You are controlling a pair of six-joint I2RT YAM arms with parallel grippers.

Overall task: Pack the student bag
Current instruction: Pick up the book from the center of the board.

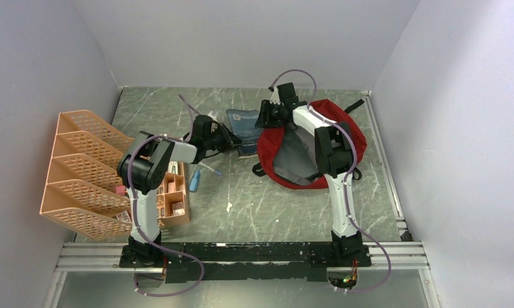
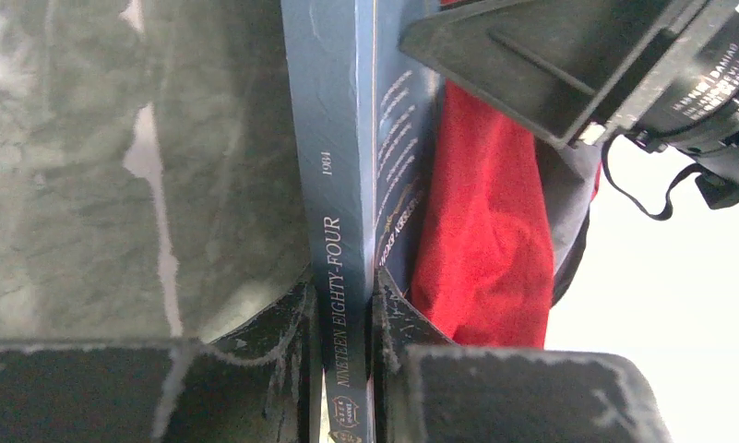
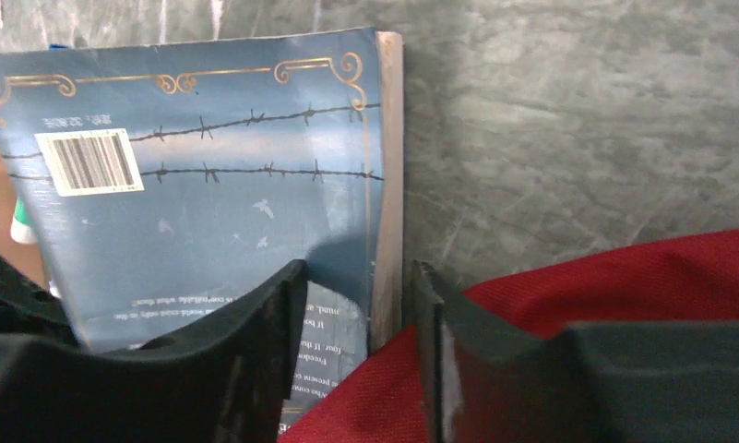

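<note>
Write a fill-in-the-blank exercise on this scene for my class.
The left gripper clamps the blue book by its ____.
Its title reads Nineteen Eighty-____.
The student bag is coloured ____.
The jaws of the right gripper stand ____.
Missing words: spine; Four; red; open.

The grey-green stone desk is carrying a few things. A big orange mesh rack is sitting at the left side. A small orange box is sitting right beside it, on the near side. A little blue-handled thing is lying just past the box. A tiny white scrap is lying in the middle. The red bag is lying at the far right. A blue book is touching the bag's left side.
</note>
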